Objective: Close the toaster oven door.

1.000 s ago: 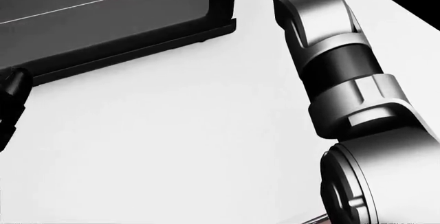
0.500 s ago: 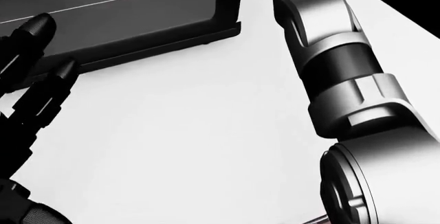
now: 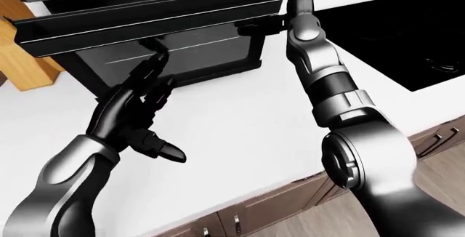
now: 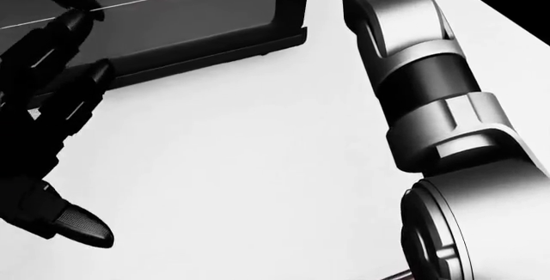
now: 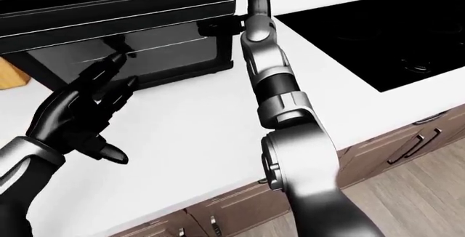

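**Black oven door half raised, our left hand coming up beneath it**

Black and glossy, the toaster oven (image 3: pixel 145 35) sits on the white counter (image 3: pixel 240 122), above and just beyond our left hand (image 3: pixel 131 114) in the left-eye view. Its door (image 3: pixel 145 13) hangs partway open, roughly level, jutting out over the counter like a shelf.

Our left hand is open, palm down, fingers (image 3: pixel 156 65) spread and reaching toward the underside of the door; they look very near it, but we cannot tell whether they touch. Our right arm (image 3: pixel 320 79) stretches up past the right end of the door. Our right hand is hidden at the door's right corner, so we cannot tell whether it is open or closed. Far to the right of both arms lies a black cooktop (image 3: pixel 407 35).

We judge the step in hand to be getting under the door to lift it. Next, the left fingers need to meet the door's lower face and push it up and inward until it shuts.

Compared with half a second ago in the head view, our left hand has risen further into the picture, with its thumb now showing.
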You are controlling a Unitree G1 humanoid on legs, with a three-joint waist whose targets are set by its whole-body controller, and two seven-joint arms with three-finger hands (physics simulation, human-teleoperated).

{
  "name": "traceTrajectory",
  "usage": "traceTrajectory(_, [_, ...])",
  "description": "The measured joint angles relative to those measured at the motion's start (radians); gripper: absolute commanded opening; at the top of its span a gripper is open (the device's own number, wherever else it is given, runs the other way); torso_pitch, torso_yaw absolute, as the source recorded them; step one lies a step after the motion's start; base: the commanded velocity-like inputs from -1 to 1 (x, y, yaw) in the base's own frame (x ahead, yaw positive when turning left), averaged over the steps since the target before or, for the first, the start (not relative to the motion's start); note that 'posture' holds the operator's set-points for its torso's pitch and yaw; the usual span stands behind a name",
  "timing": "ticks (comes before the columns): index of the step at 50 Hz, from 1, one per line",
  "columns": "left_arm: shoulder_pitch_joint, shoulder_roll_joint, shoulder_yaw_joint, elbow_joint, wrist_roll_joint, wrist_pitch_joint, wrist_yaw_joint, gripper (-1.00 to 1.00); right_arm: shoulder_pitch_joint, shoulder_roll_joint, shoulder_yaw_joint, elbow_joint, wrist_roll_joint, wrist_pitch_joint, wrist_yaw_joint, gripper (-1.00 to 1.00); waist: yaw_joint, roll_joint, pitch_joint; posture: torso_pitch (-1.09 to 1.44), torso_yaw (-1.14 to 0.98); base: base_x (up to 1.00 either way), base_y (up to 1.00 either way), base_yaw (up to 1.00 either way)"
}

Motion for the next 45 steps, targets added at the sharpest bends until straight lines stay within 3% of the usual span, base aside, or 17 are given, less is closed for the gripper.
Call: traceTrajectory(45, [-0.257, 0.044, -0.098, 0.410, 0.144, -0.161, -0.088, 1.00, -0.008, 0.002, 0.001, -0.005, 0.005, -0.014, -0.007, 1.00, 0.003, -0.002, -0.008, 0.00, 0.00, 0.00, 0.00, 0.00])
